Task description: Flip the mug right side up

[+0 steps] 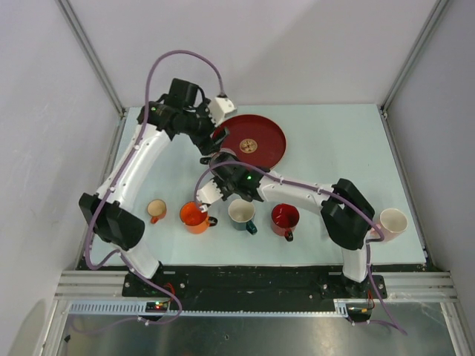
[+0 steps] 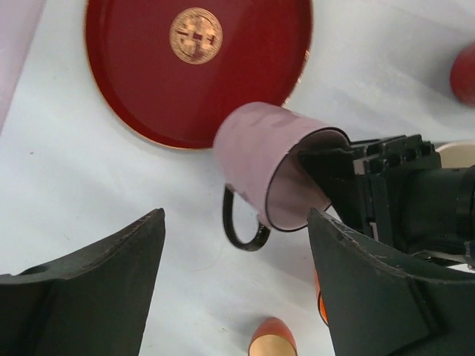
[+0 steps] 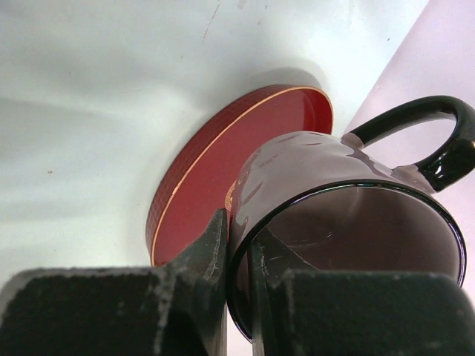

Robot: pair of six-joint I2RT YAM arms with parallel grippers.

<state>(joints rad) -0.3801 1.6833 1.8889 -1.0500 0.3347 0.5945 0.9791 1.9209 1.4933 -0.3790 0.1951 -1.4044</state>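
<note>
The mug point(image 2: 260, 159) is mauve with a black rim and a black handle point(image 2: 241, 230). It is tilted onto its side next to the red plate's near edge, its opening facing my right gripper. My right gripper point(image 3: 239, 237) is shut on the mug's wall point(image 3: 312, 170), one finger inside the rim and one outside. In the top view this gripper point(image 1: 223, 162) sits just in front of the plate, and the arms largely hide the mug. My left gripper point(image 2: 236, 213) is open and empty, hovering above the mug and apart from it; it also shows in the top view point(image 1: 211, 144).
A round red plate point(image 1: 256, 141) lies at the back centre. A row of upright mugs stands near the front: small brown-orange point(image 1: 156, 210), orange point(image 1: 194, 216), teal point(image 1: 242, 213), red point(image 1: 285, 217). A pale pink one point(image 1: 392, 222) stands at the right edge.
</note>
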